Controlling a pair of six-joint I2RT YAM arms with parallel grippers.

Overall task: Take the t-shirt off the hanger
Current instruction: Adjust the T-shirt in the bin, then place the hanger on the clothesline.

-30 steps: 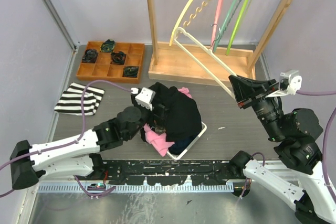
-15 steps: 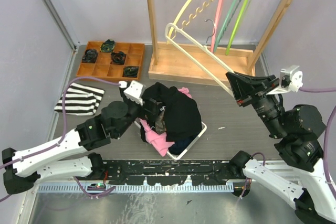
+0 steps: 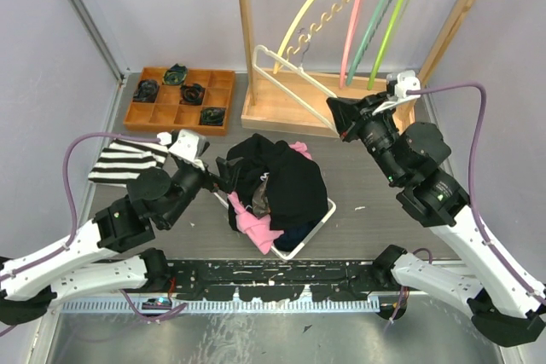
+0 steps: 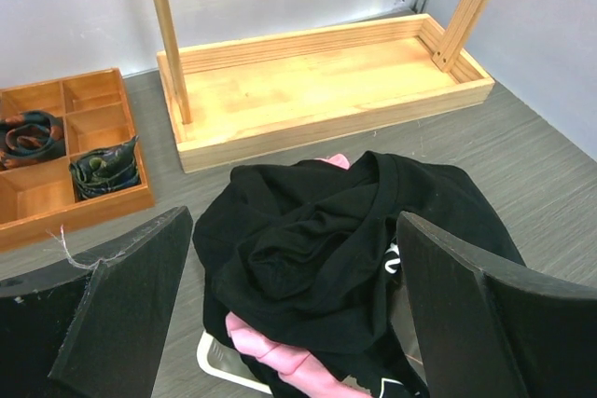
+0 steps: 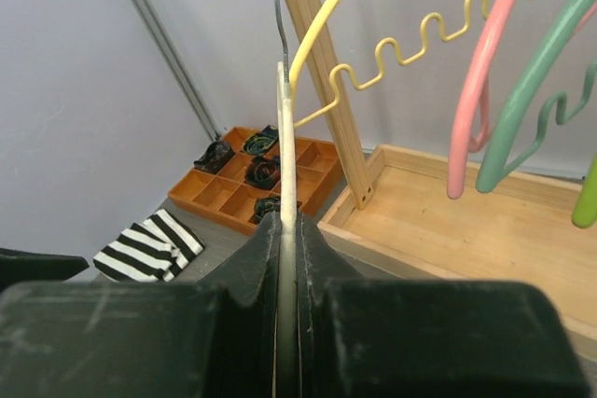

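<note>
The black t-shirt (image 3: 286, 178) lies crumpled on top of the white basket (image 3: 317, 231), off the hanger; it also shows in the left wrist view (image 4: 345, 249). The bare cream hanger (image 3: 290, 83) is held up in the air by my right gripper (image 3: 339, 117), which is shut on its right end; in the right wrist view the hanger (image 5: 287, 128) runs edge-on between the closed fingers. My left gripper (image 3: 220, 172) is open and empty, just left of the basket, with its fingers (image 4: 121, 305) spread either side of the black shirt.
A wooden rack (image 3: 328, 100) at the back holds yellow, pink and green hangers (image 3: 363, 23). An orange tray (image 3: 220, 84) with dark rolled items sits back left. A striped cloth (image 3: 128, 161) lies at the left. Pink cloth (image 3: 256, 226) sticks out of the basket.
My right gripper has swung the bare hanger left and back toward the rack. My left gripper has drawn back left, away from the basket and the black shirt.
</note>
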